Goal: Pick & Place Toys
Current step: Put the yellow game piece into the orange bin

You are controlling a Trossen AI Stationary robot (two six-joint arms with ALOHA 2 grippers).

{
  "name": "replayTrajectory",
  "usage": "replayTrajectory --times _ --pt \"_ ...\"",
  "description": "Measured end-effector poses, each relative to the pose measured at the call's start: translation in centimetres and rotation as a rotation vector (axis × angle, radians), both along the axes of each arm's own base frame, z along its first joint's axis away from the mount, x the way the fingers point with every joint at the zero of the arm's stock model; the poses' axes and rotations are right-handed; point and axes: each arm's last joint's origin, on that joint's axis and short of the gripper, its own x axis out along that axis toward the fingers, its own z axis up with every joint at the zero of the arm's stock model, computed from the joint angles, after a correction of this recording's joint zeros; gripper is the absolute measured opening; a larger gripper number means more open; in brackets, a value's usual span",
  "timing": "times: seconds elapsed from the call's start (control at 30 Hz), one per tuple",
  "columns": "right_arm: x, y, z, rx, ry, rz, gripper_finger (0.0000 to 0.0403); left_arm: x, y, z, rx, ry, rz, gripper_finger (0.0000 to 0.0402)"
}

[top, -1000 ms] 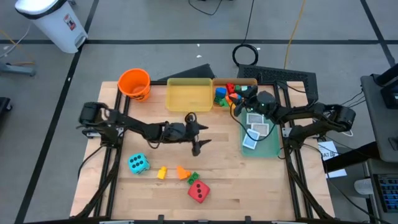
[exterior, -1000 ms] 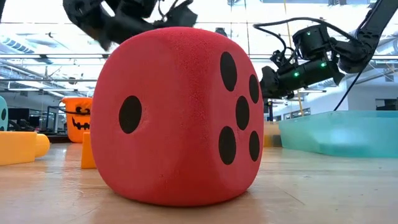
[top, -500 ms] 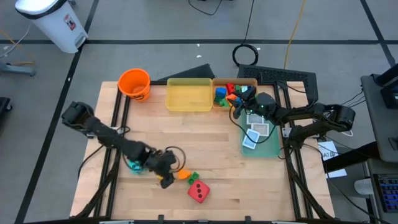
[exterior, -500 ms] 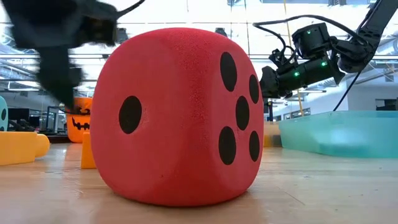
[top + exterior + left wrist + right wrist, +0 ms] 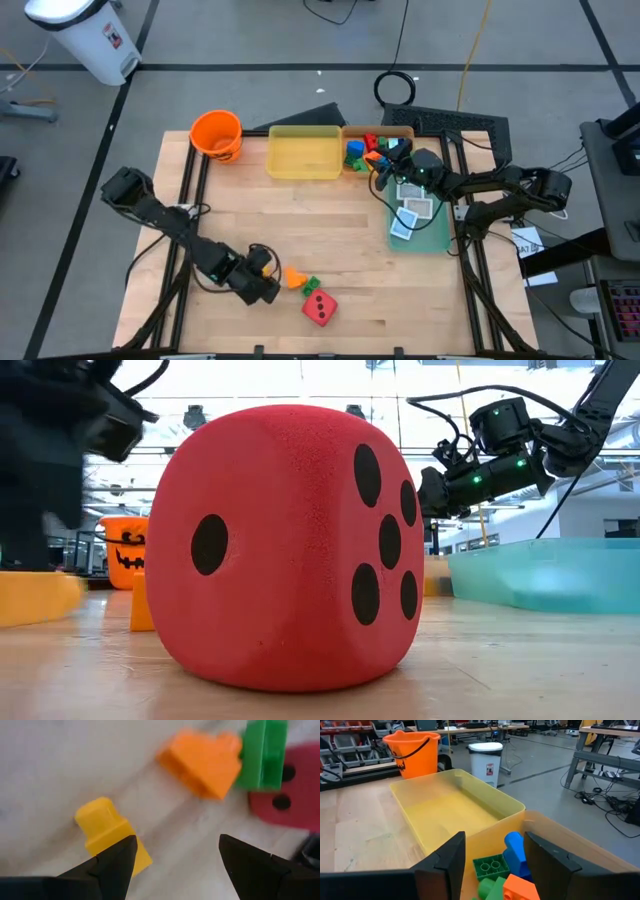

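Note:
Near the table's front lie a yellow brick [image 5: 261,271], an orange brick [image 5: 293,277], a green brick [image 5: 310,285] and a red die [image 5: 319,307]. My left gripper [image 5: 268,288] points down over them and is open. In the left wrist view the yellow brick [image 5: 107,835] lies beside one finger [image 5: 117,862], with the orange brick [image 5: 202,762] and green brick [image 5: 262,755] farther off. My right gripper [image 5: 386,160] hangs level and open at the back, over a tray of bricks [image 5: 372,146], with nothing between its fingers [image 5: 451,857].
A yellow tray [image 5: 303,152] and an orange bucket [image 5: 216,135] stand at the back. A teal tray [image 5: 440,238] with white cards [image 5: 414,208] lies at the right. The red die [image 5: 290,545] fills the low view. Bare wood lies mid-table.
My left gripper has swept from the middle of the table toward the near edge and a little left. It has sunk and tipped from level to pointing down over the yellow brick, rolling as it went, and has stayed open. The yellow brick has shifted slightly; the other toys have not moved.

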Motion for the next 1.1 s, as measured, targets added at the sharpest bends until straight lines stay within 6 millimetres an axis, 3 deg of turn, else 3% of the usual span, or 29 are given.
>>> replayTrajectory --times 0.23,0.4,0.57,0.8,1.1 --pt "0.0 0.0 0.0 0.002 0.003 0.0 0.017 1.8 3.3 0.0 0.396 -0.109 -0.121 0.0294" --pt "0.0 0.0 -0.1 0.017 0.002 -0.002 0.0167 3.8 6.0 2.0 0.317 -0.02 -0.123 0.0294" --pt "0.0 0.0 -0.1 0.01 0.009 -0.001 0.0169 3.9 7.7 3.5 0.237 0.117 -0.031 0.0294" --pt "0.0 0.0 -0.2 0.01 0.018 0.0 0.0165 2.4 7.8 2.7 0.2 0.26 0.008 0.0294" --pt "0.0 0.0 -0.2 0.009 0.02 0.0 0.0165 1.6 8.4 -0.3 0.229 0.233 -0.023 0.0294"
